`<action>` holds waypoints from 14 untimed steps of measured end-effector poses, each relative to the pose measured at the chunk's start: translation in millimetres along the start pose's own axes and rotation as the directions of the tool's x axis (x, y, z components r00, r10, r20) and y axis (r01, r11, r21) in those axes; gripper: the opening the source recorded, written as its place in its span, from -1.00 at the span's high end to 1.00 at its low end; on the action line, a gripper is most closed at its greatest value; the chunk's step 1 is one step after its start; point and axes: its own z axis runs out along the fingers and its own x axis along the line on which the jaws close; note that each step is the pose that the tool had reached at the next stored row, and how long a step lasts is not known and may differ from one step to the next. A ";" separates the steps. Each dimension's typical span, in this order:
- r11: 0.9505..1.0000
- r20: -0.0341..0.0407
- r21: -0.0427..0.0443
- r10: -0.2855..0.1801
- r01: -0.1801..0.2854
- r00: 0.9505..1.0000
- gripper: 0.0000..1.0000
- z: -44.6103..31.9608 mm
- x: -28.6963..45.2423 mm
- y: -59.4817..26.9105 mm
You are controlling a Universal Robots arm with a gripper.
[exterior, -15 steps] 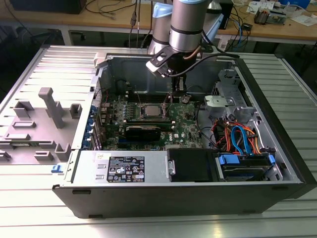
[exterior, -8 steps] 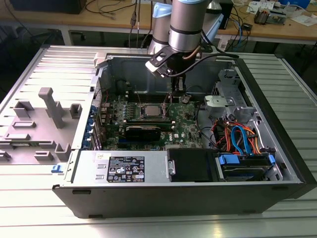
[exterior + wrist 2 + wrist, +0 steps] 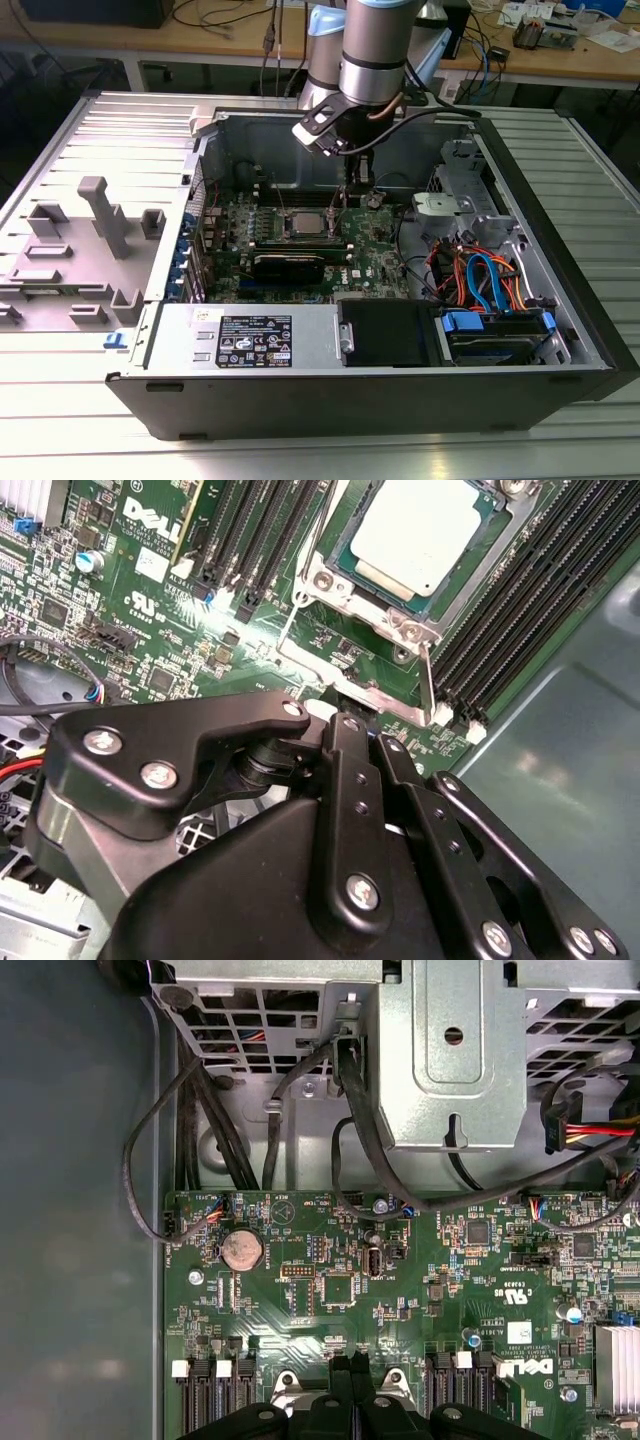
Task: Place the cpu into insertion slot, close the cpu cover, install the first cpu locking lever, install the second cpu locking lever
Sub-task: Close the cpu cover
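Just beside tool (image 3: pixel 365 730) — cpu (image 3: pixel 420 535) under closed cpu cover (image 3: pixel 345 590) | tool pinched narrow.

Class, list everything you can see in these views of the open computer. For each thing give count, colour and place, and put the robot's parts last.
case: 1, black and grey, open on the slatted metal table
board: 1, green, on the case floor
cpu: 1, silver top, on the board
cover: 1, silver frame, around the cpu
memory slots: several, black, either side of the cpu
coin cell: 1, coppery, near the board's edge
power supply: 1, silver, along the case's near wall
cables: several, blue and orange, in the case at the exterior view's right
fixture: 1, grey, exterior view's left of the case
arm: 1, silver and pale blue, above the board
gripper: 1, black, jaws shut, low beside the cpu
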 end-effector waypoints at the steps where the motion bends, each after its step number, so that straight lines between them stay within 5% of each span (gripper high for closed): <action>1: 1.000 0.000 0.000 0.000 0.000 1.000 0.79 0.0 0.0 -0.2; 14: 1.000 0.000 0.000 0.000 0.000 1.000 0.79 0.0 0.0 -3.2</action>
